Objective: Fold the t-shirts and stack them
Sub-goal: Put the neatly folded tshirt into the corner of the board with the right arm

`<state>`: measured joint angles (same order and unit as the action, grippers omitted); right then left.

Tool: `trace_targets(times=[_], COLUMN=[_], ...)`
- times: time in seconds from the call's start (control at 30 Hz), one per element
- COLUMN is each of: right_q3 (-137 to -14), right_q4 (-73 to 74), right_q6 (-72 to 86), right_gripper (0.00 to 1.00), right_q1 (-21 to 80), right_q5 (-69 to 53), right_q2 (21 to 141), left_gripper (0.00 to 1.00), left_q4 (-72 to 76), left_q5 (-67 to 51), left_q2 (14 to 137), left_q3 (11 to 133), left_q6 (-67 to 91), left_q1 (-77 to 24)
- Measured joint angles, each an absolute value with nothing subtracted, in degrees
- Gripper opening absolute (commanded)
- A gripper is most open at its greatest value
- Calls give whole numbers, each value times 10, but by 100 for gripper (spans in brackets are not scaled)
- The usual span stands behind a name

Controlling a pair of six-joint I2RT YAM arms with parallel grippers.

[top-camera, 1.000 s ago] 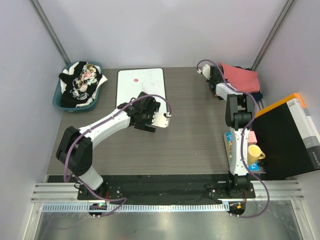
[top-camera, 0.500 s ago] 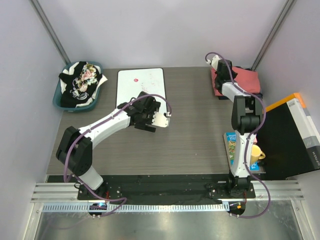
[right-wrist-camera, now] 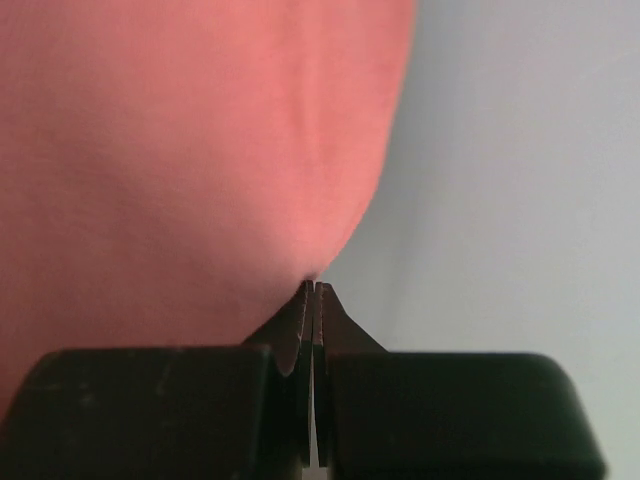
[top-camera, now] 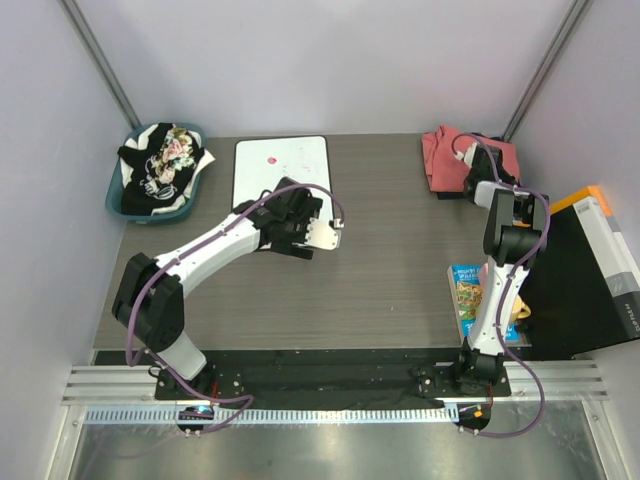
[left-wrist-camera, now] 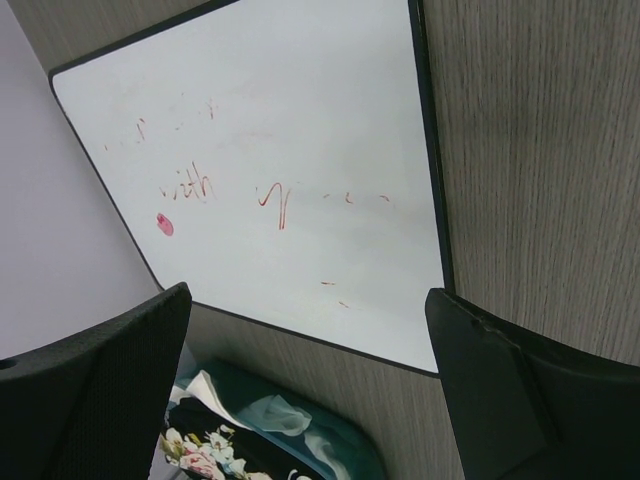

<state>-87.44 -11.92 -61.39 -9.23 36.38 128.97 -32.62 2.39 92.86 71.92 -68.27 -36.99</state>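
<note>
A salmon t-shirt (top-camera: pixel 445 158) lies folded at the table's far right corner, on dark cloth (top-camera: pixel 512 187). My right gripper (top-camera: pixel 478 168) sits over it. In the right wrist view the jaws (right-wrist-camera: pixel 313 288) are closed, their tips pinching the salmon cloth (right-wrist-camera: pixel 180 150). Black, white and floral t-shirts (top-camera: pixel 165 160) are heaped in a teal basket (top-camera: pixel 118 200) at the far left; the basket also shows in the left wrist view (left-wrist-camera: pixel 330 440). My left gripper (top-camera: pixel 290 212) hovers open and empty by the whiteboard's near right corner, fingers wide apart (left-wrist-camera: pixel 308 300).
A white board with a black rim (top-camera: pixel 281 175) lies at the table's far middle, with red marks on it (left-wrist-camera: pixel 280 150). A black and orange box (top-camera: pixel 580 270) stands at the right edge. A colourful book (top-camera: pixel 465 295) lies by the right arm's base.
My right gripper has swung from the salmon shirt's left edge up and across to its right side. The shirt now reaches further left. My left gripper shifted slightly towards the board.
</note>
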Motion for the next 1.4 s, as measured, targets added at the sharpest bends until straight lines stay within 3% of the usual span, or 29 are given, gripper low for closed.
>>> trace_targets(times=[0.57,0.6,0.63,0.67,0.8,1.0,1.2,1.4], right_q3=[-904,-906,-907,-907,-919,-953,-823,-741], right_q4=[-101,-98,-91,-78,16,193,246,286], right_q6=[-628,-619,-607,-588,-500,-269,-106,-67], right_gripper=[2,17,74,99,100,100,100,100], right_q1=[-103,-102,-101,-100,-88,-58,-4,9], right_q5=[367,367,365,361,318,152,93,65], right_q2=[1323,1319,1310,1297,1216,1045,881,860], left_gripper=[100,100,100,100,100,100,100,100], left_q4=[-340,-337,-331,-322,-291,-275,-251,-222], left_q5=[31,33,38,44,65,72,89,107], left_q2=[961,963,966,969,969,940,810,718], left_q3=[773,779,788,799,845,875,728,612], left_q6=[-664,-654,-629,-604,-497,-301,-171,-114], left_q1=[-359,-357,-354,-350,-320,-253,-209,-209])
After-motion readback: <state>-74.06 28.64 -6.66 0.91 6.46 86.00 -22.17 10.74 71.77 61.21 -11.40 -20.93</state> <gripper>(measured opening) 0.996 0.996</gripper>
